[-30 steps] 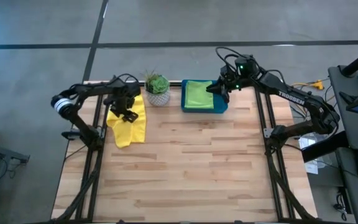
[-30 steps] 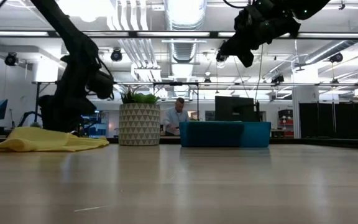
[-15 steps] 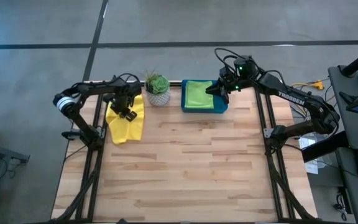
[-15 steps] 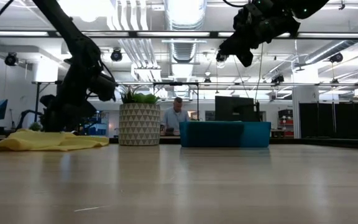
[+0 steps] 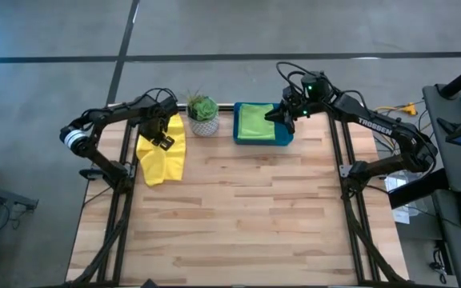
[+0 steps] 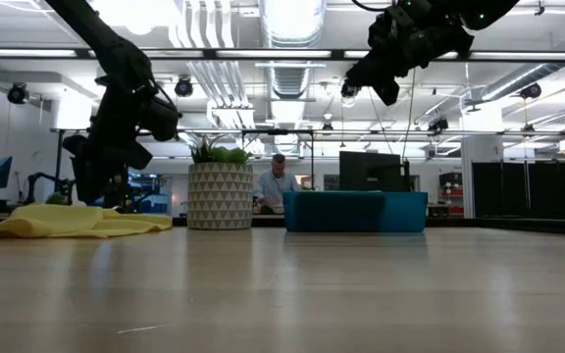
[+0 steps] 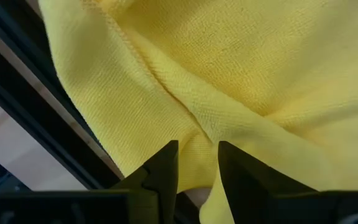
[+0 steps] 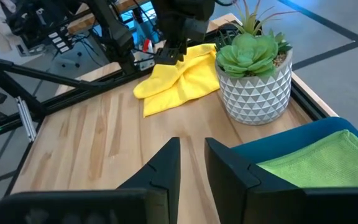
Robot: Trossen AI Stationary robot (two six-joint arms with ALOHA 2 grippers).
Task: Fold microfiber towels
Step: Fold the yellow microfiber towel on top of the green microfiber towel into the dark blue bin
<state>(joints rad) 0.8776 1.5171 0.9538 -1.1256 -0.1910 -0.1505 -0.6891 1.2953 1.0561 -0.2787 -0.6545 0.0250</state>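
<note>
A yellow towel (image 5: pixel 160 156) lies crumpled on the table's far left corner, its underside on the wood. My left gripper (image 7: pixel 197 155) points down at it and is part open over a raised ridge of it; the right wrist view shows the same gripper (image 8: pixel 168 55) at the towel's far end. A light green towel (image 5: pixel 256 120) lies flat in a teal-blue tray (image 5: pixel 285 141) at the far edge. My right gripper (image 8: pixel 192 149) hangs high over the tray's right side, with a narrow gap and nothing between its fingers. My left gripper hovers over a raised fold (image 7: pixel 199 138) of the yellow towel with its two fingers part open, coming from above and pointing down. The fold lies below the gap between the fingers. The towel (image 6: pixel 67 224) stays slack on the table.
A potted succulent in a white patterned pot (image 5: pixel 202 112) stands between the yellow towel and the tray. The wood tabletop (image 5: pixel 246 216) stretches bare toward the near edge. Black frame rails (image 5: pixel 118 200) run along both table sides. A person shows far behind in the low view.
My left gripper has risen a little over the yellow towel's far end. The towel has drawn in slightly at its right side and near end; it stays on the table.
</note>
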